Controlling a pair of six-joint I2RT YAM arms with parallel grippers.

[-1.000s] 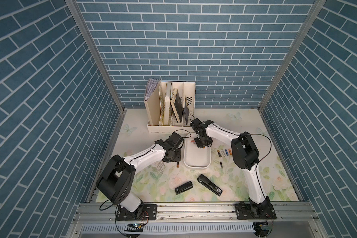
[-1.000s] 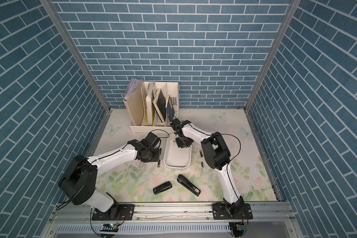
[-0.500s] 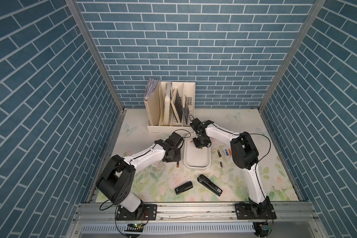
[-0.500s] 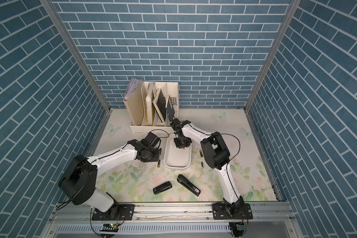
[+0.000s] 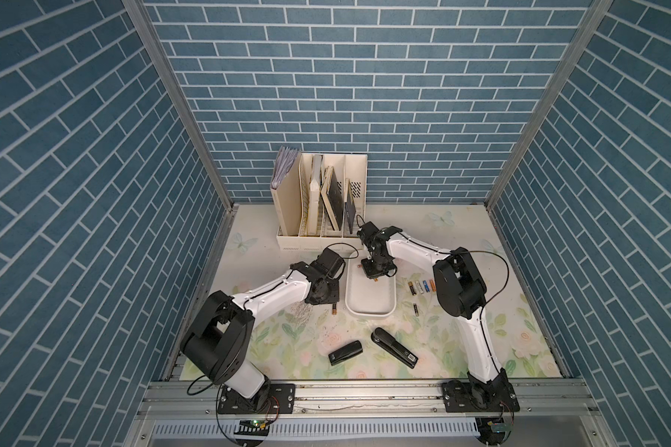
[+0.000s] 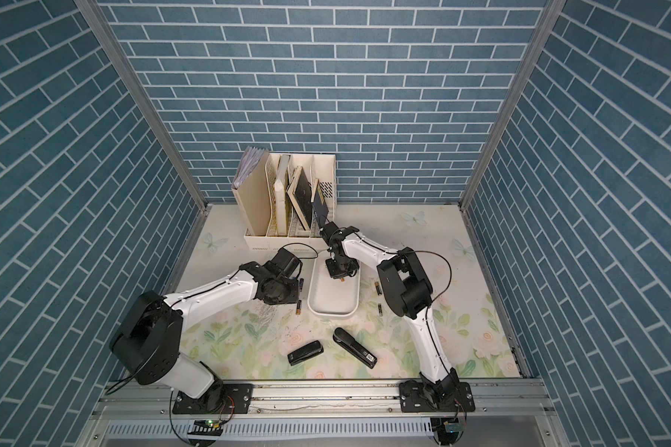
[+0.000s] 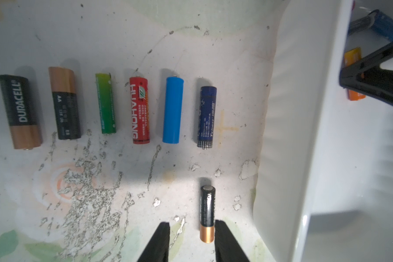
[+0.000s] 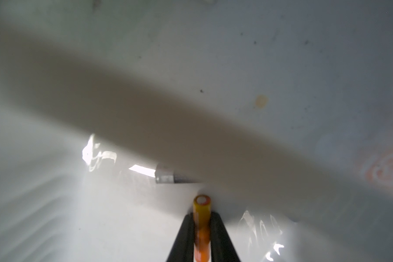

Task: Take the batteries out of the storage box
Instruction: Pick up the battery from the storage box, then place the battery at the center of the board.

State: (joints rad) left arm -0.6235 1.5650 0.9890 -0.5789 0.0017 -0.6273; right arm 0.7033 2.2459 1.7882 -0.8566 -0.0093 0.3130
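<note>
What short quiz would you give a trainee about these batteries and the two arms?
1. True or false: the right gripper is shut on an orange battery.
2. In the left wrist view, how many cells make up the row of batteries on the table? A) four B) six C) nine
3. What lies between the tips of the open left gripper?

Key: 1. True. 2. B. 3. A black-and-gold battery, lying on the table beside the white box.
</note>
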